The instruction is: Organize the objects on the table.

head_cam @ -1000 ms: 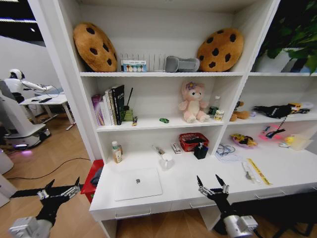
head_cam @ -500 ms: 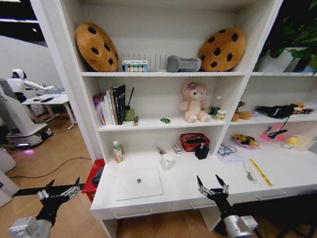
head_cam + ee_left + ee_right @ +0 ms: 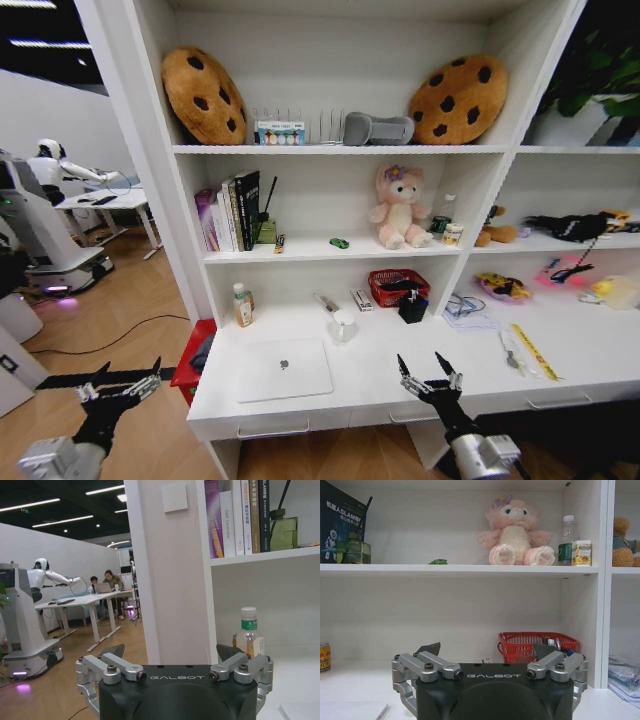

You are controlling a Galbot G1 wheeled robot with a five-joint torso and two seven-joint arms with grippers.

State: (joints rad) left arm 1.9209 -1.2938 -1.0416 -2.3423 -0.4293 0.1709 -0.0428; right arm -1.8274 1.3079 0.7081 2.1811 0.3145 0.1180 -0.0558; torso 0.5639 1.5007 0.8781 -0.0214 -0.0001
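A silver laptop [image 3: 284, 368] lies closed on the left part of the long white table [image 3: 400, 378]. Behind it, by the shelf wall, stands a small clear bottle [image 3: 241, 305], which the left wrist view shows close by [image 3: 248, 636]. A tiny green toy car [image 3: 340, 243] sits on the shelf above, as the right wrist view also shows [image 3: 438, 561]. Pens [image 3: 506, 351] lie toward the table's right. My left gripper [image 3: 127, 372] hangs open off the table's left end, well above table height. In front of the table's front edge my right gripper [image 3: 420, 365] is open and holds nothing.
A white mug [image 3: 343, 325], a red basket [image 3: 398, 287], a black pen holder [image 3: 412, 305] and a yellow ruler [image 3: 535, 352] are on the table. Books [image 3: 232, 212] and a pink plush [image 3: 400, 207] fill the shelf. A red bin [image 3: 193, 352] stands by the table's left end.
The whole picture has shifted a little to the right, so the camera has moved. Both arms keep their pose and nothing on the table has moved.
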